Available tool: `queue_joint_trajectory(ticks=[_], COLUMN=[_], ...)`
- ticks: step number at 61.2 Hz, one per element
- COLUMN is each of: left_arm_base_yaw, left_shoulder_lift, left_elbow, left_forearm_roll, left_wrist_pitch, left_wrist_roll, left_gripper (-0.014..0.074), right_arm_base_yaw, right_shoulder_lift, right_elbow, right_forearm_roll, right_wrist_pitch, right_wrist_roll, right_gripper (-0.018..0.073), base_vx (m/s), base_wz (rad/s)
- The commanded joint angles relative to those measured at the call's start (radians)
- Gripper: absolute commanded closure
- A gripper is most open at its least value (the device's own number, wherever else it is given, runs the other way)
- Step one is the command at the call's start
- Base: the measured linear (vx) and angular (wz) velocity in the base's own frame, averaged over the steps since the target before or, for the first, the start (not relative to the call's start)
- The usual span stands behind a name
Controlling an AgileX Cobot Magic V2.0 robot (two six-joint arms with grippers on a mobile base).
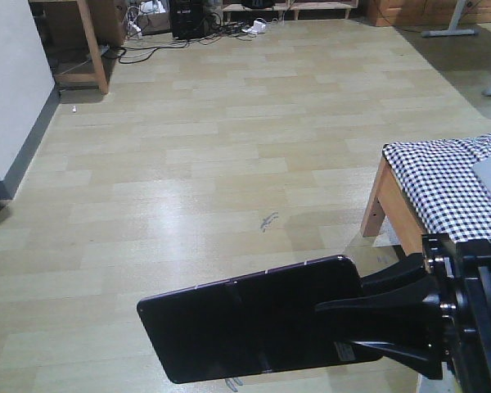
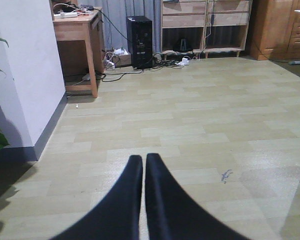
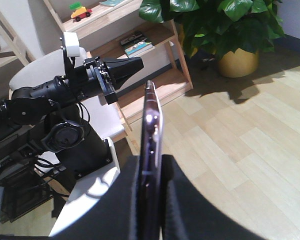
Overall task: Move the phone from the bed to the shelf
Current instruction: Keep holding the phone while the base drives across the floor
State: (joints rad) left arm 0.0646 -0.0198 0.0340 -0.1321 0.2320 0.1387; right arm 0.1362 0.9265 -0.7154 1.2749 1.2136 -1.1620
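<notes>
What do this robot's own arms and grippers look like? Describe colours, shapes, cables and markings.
Both grippers are black. The left gripper has two long jaws tapering to rounded tips; the right gripper has wedge-shaped jaws on a blocky body. The left arm is black with round joints, thin black cables and a white box mounted above its wrist.

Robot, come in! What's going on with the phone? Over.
Right end effector shut on phone, off the bed, over floor. Left end effector shut, empty. Phone not on shelf yet; left arm close by.
</notes>
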Motion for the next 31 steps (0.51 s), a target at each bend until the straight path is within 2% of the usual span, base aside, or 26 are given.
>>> queue_joint_trajectory(ticks=[1, 31], left_arm_base_yaw=[0.001, 0.001], left_shoulder_lift=[-0.006, -0.006], left_elbow=[0.002, 0.002], left_forearm_roll=[-0.006, -0.006], left_wrist_pitch=[-0.073, -0.073], left_wrist_roll=[-0.004, -0.004], left_gripper=[0.0596, 0.0596], right_arm_base_yaw=[-0.005, -0.005], right_shoulder_lift=[-0.011, -0.011], right_elbow=[-0.024, -0.024], right_forearm_roll=[0.101, 0.101], right_wrist_pitch=[0.063, 0.063], right_wrist_roll=[-0.003, -0.003], right_gripper=[0.0564, 0.0564], base_vx=[0.04, 0.05], base_wz=[-0.03, 0.02])
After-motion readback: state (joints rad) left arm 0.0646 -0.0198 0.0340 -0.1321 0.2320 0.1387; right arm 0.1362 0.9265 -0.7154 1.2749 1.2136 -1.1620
